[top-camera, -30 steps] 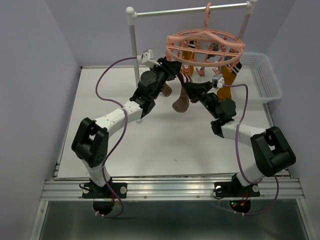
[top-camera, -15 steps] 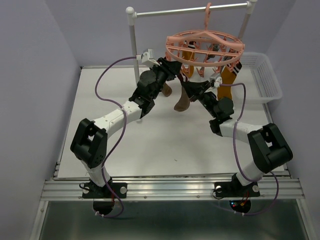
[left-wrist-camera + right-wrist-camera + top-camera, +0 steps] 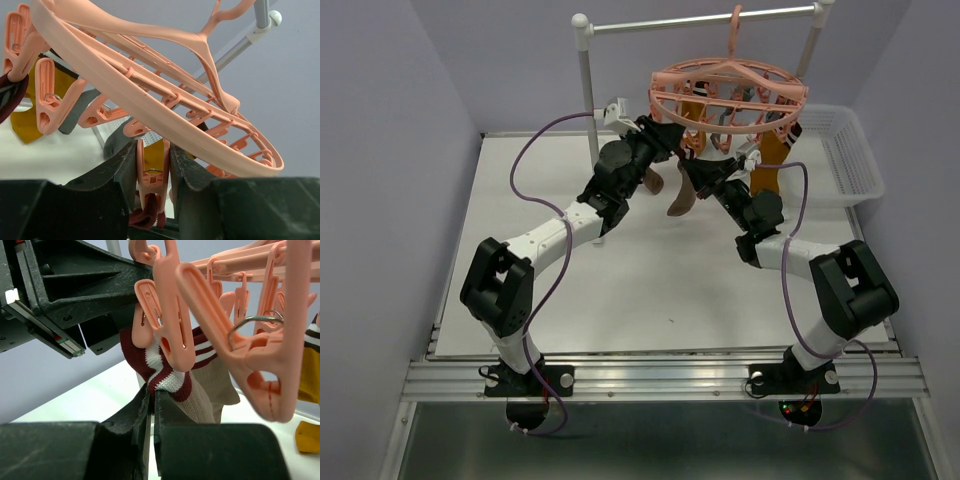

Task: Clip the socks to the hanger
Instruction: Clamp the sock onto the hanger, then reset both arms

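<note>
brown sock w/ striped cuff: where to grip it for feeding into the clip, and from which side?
Grip the striped cuff of the brown sock, coming from below: the cuff points up at the clip and the foot hangs free. The right gripper pinches it that way.

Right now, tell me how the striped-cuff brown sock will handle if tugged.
Probably floppy: the sock drapes in soft folds below the clip. Likely light: it dangles from its cuff alone. That ribbed cuff, pinched in the right gripper, looks grippy, so it should stretch before slipping.
</note>
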Controlling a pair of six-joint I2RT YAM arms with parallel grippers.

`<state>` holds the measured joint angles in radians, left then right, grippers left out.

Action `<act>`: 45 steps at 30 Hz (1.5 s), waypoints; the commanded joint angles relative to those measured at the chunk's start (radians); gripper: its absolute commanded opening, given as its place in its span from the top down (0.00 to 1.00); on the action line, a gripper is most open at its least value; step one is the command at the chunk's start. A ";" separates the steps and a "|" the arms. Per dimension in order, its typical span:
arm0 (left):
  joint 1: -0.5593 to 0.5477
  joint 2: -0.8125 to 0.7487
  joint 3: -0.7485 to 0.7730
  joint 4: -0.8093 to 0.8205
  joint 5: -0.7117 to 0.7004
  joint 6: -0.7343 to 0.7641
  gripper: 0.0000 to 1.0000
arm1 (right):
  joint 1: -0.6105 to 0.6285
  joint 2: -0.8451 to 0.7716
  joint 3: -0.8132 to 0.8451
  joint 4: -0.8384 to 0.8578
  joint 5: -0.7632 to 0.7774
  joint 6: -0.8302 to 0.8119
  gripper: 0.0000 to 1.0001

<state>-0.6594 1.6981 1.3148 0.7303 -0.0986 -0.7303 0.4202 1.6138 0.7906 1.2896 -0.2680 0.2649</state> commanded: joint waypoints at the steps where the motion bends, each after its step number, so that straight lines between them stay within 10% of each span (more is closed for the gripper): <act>1: 0.000 -0.031 0.020 0.006 0.014 0.012 1.00 | 0.006 0.011 0.050 0.232 0.026 -0.006 0.98; 6: 0.000 -0.029 0.026 -0.002 0.017 0.023 0.89 | 0.006 0.014 0.059 0.243 0.035 -0.004 0.98; 13: 0.001 -0.032 0.031 -0.015 0.017 0.034 0.22 | 0.006 -0.011 0.039 0.249 0.042 0.007 0.93; 21: 0.001 -0.038 0.034 -0.015 0.030 0.040 0.18 | 0.006 -0.054 -0.008 0.217 0.073 0.016 0.63; 27: 0.001 -0.067 0.003 -0.022 0.020 0.055 0.07 | 0.006 -0.169 -0.105 0.111 0.168 0.028 0.00; 35: 0.001 -0.127 -0.136 -0.055 0.005 0.152 0.04 | 0.006 -0.362 -0.056 -0.569 0.446 0.063 0.00; 45: 0.000 -0.314 -0.324 -0.248 -0.111 0.276 0.01 | 0.006 -0.609 -0.188 -0.924 0.764 0.120 0.00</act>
<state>-0.6594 1.4818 1.0191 0.5430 -0.1207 -0.5228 0.4202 1.0801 0.6209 0.5522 0.3134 0.3611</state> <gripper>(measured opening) 0.989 0.995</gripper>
